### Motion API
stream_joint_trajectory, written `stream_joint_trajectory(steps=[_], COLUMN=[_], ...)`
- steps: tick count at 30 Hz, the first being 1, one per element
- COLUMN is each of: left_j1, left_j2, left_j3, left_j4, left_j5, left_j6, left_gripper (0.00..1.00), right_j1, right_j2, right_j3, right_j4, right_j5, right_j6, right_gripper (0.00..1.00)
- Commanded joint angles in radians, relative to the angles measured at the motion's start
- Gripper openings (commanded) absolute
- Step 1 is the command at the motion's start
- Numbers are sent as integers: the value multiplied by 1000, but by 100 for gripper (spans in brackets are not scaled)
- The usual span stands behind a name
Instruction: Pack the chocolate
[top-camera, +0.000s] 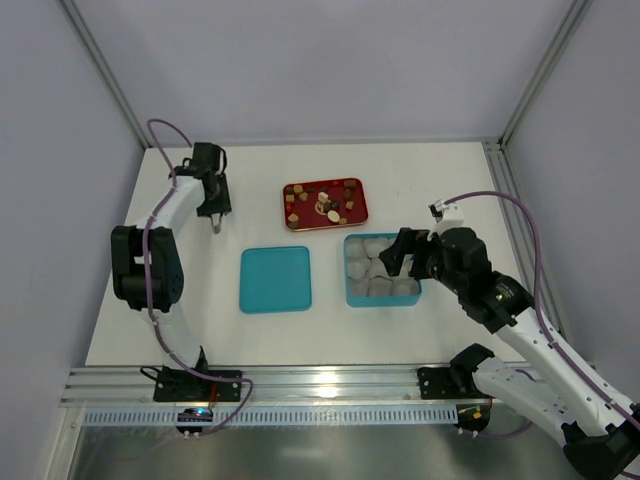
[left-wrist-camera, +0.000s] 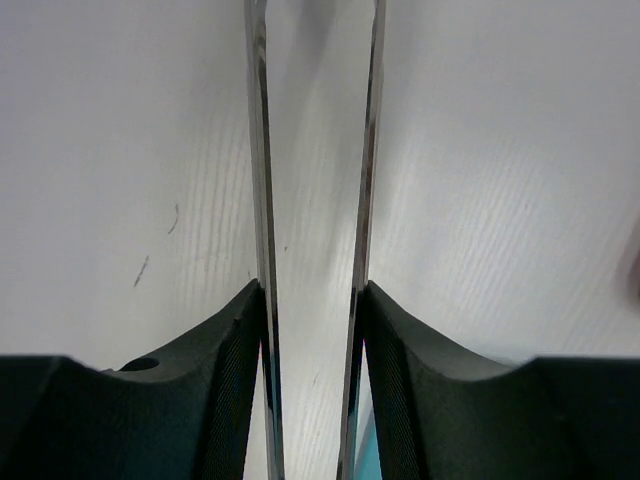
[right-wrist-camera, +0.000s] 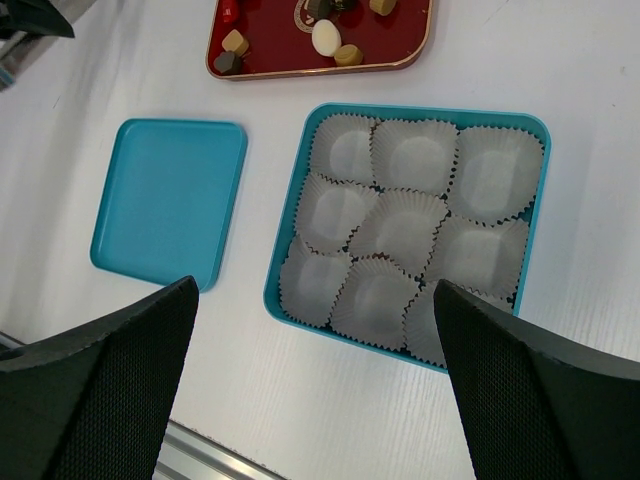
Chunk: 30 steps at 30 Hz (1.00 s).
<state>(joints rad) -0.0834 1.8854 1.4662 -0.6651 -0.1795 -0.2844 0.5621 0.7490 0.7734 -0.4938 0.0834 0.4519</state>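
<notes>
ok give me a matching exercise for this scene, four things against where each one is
Things: 1 chocolate; 2 paper cups; 3 teal lid; 4 right gripper.
Places: A flat on the table; B above the teal box; C inside the teal box; D on the red tray.
Pairs: 1-D; 2-C; 3-A; 4-B

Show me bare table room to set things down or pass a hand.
Free: the near strip of table between lid, box and rail; also the far right corner beside the red tray. Crowded: the middle, where tray, lid and box sit close, the right hand over the box.
</notes>
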Motion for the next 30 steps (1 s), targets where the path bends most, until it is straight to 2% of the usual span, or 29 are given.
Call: stream_joint_trajectory(steps=[1, 12, 18, 26, 30], left_j1=[-10, -105, -223, -421, -478], left_j2=[-120, -232, -255, -194, -134], left_j3=[59, 120, 198, 292, 348], left_j4=[-63, -221, -295, -320, -323], left_j5=[-41, -69, -63, -58, -44], left_j6=[-30, -44, -45, -81, -94], left_gripper=[43, 43, 42, 41, 40], right_j1=[5, 5, 5, 5, 5], right_j2=[10, 27, 29, 29, 23], right_j3=[24, 20, 32, 23, 12], right_j4=[32, 40, 31, 34, 37], right_j5=[9, 9, 13, 19, 29], right_j6=[13, 24, 18, 28, 34], right_gripper=[100, 100, 100, 100, 100])
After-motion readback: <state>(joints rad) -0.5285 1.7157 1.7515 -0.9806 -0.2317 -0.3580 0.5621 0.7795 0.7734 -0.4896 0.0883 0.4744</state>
